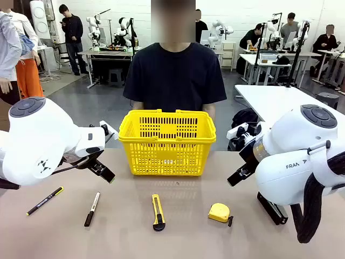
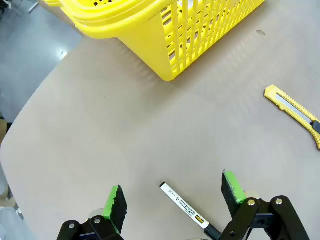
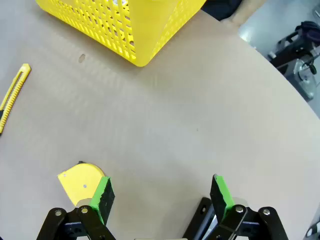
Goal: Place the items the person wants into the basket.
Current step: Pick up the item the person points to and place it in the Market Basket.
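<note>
Tools lie in a row along our near edge of the table (image 1: 178,240), with the yellow basket (image 1: 167,139) beyond them and the person (image 1: 175,75) standing behind it.
From our left we see a black-and-yellow pen (image 1: 45,200), a black marker (image 1: 92,209), a yellow utility knife (image 1: 157,212) and a tape measure (image 1: 219,212). They are spaced apart, likely so each can be picked alone. All are outside the basket. Our left gripper (image 2: 173,186) hangs over the marker with its fingers spread wide and empty. Our right gripper (image 3: 161,184) hangs beside the tape measure, fingers equally open.
</note>
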